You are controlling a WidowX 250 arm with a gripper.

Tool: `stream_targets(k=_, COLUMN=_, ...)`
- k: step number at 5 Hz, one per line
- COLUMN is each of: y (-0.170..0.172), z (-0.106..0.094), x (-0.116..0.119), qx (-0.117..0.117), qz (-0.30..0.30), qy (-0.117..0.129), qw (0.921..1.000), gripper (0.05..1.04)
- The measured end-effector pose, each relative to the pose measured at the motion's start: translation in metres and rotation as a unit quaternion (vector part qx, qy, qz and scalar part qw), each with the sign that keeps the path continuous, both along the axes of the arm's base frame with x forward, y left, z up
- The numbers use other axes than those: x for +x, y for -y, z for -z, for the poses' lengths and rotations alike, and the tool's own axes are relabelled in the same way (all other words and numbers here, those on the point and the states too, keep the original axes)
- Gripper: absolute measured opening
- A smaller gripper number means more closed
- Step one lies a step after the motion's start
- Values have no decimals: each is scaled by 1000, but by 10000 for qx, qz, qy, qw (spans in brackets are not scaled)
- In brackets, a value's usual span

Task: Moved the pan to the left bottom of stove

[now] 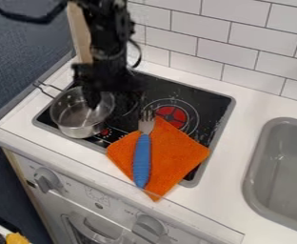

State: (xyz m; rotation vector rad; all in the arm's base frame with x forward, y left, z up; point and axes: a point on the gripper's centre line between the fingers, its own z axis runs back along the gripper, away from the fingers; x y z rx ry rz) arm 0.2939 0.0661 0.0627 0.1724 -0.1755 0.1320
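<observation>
- The pan (74, 124) is shiny, silver-coloured metal, round, with fairly deep sides and an open top.
- It stands upright at the left corner of the stove (208, 106), close to the stove's front edge.
- Its thin wire handle (44, 89) points to the back left and reaches past the stove's left edge.
- Part of the pan's far rim and inside is hidden.
- The stove is flat and black with a grey border; it bears pale ring markings and a red round patch right of the pan.
</observation>
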Motion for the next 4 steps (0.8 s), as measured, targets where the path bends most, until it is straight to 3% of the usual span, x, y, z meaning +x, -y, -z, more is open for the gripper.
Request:
stream_targets(k=1, y=8, z=-22, x=-4, qx=64, qz=141, qy=265, qw=9995, gripper=1012)
stream_targets(k=2, y=16, z=-20, x=-6, qx=-222, qz=351, qy=203, qw=9989, gripper=1010)
stream_targets(k=4, y=13, z=-20, x=-7, qx=-217, qz=327, qy=201, qw=9990, gripper=1002)
